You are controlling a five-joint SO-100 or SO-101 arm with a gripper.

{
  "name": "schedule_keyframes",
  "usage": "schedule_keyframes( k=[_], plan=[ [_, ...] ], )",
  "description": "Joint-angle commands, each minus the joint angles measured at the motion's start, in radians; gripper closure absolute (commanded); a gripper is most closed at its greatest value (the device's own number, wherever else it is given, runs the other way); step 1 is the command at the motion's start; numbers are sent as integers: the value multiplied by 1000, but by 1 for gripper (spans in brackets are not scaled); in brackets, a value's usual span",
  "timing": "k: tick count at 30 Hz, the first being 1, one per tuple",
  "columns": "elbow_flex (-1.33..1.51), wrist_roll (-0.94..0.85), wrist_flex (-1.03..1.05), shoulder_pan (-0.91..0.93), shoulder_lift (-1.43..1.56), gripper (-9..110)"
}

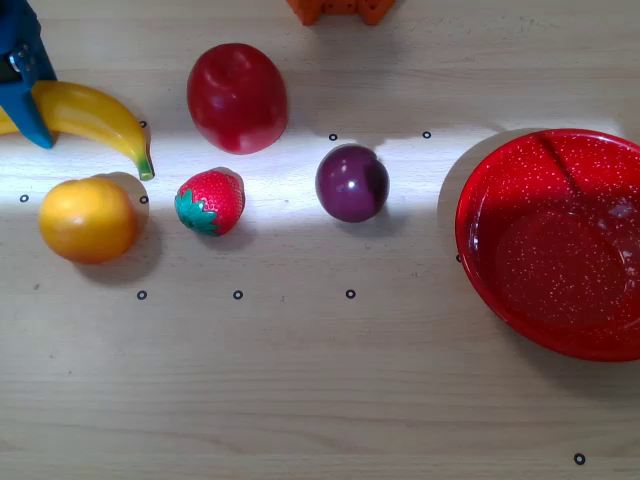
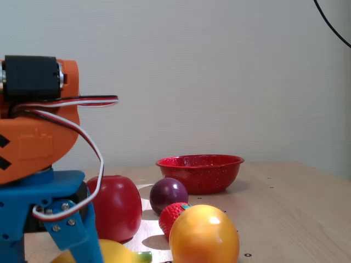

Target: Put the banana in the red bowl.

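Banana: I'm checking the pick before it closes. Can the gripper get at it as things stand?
Probably yes: the gripper is already at the banana, a blue finger across its top. The orange lies apart.

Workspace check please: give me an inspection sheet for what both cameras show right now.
Surface: pale wood table with small ring marks.
Job's things: banana at the overhead view's left edge; red bowl at its right, empty.
Clutter: apple, plum, strawberry, orange between them.
Gripper: blue gripper at the banana; a finger crosses it, closure unclear.
Cables: servo wires loop off the arm; black cable top right in the fixed view.
Surroundings: plain wall.
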Motion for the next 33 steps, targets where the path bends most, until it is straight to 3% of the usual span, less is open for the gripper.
schedule_keyframes(
  k=[1,3,18,33],
  plan=[
    [-64,15,5,-14,61,92],
    [-66,-11,5,-6,69,101],
    [-137,-164,101,38,229,101],
    [183,-373,101,106,686,101]
  ],
)
